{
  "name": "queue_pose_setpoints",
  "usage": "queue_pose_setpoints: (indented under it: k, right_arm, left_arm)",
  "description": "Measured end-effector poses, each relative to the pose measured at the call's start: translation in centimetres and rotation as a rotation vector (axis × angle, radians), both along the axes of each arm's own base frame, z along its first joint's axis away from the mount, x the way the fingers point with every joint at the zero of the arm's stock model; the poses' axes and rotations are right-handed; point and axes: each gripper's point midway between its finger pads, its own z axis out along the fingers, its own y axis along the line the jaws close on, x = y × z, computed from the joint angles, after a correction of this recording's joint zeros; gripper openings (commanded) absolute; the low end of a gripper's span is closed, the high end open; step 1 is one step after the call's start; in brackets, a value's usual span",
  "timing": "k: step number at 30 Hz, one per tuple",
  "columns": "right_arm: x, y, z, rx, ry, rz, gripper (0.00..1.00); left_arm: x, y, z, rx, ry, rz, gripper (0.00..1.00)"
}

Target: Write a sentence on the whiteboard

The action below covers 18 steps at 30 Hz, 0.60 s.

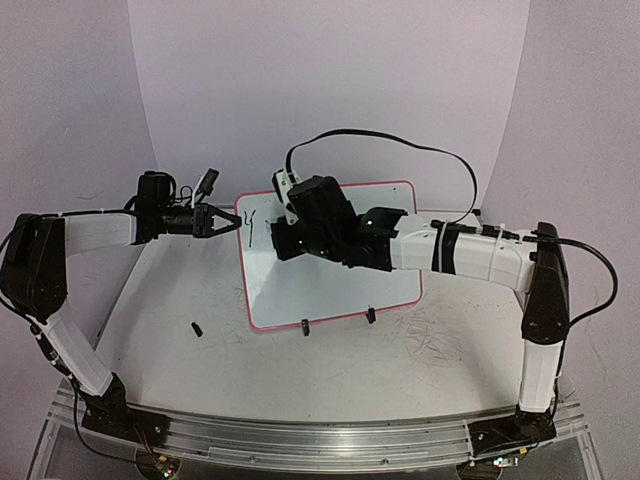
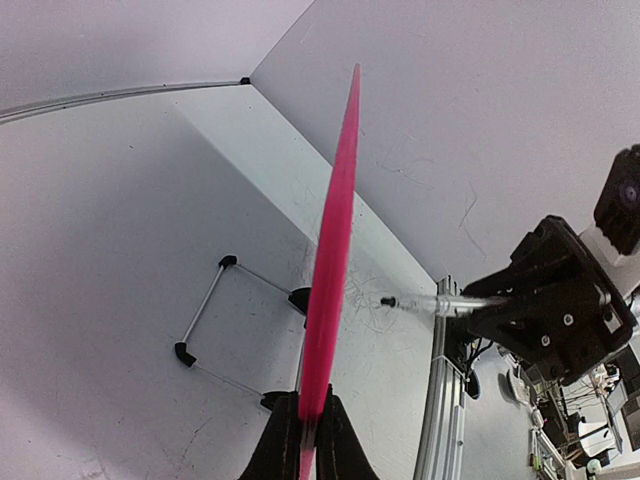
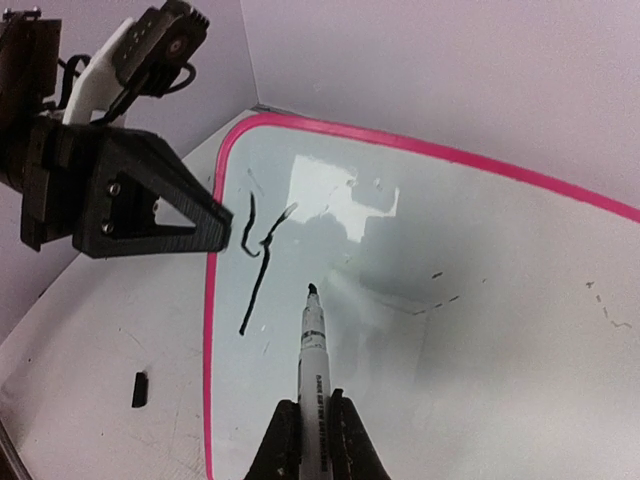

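Note:
The whiteboard (image 1: 330,290) with its red-pink rim stands tilted at the table's middle. It also shows edge-on in the left wrist view (image 2: 335,240) and face-on in the right wrist view (image 3: 470,300). My left gripper (image 1: 228,222) is shut on its upper left rim (image 2: 310,425). My right gripper (image 1: 283,238) is shut on a white marker (image 3: 314,370) with its black tip (image 3: 312,290) close to the board. Of the sentence, only a black "Y" (image 3: 258,265) is written near the top left corner. The marker tip sits just right of the "Y".
A small black marker cap (image 1: 197,327) lies on the table left of the board. The board's black clip feet (image 1: 370,315) rest on the scuffed tabletop. Its wire stand (image 2: 205,325) sits behind it. A metal rail (image 1: 320,440) runs along the near edge.

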Motion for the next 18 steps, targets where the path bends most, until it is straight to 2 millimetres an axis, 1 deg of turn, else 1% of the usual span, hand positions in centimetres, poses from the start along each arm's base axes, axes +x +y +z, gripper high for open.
queue_pose_setpoints:
  k: [3, 12, 18]
  right_arm:
    - [0.7, -0.1, 0.4, 0.01, -0.016, 0.0, 0.0]
    - [0.6, 1.3, 0.0, 0.005, -0.024, 0.041, 0.0]
    - [0.8, 1.5, -0.4, 0.002, -0.02, 0.041, 0.0]
  left_arm:
    - [0.0, 0.0, 0.0, 0.0, 0.0, -0.001, 0.0]
    - [-0.1, 0.0, 0.0, -0.002, 0.0, -0.004, 0.0]
    - [-0.1, 0.0, 0.0, -0.002, 0.0, -0.004, 0.0]
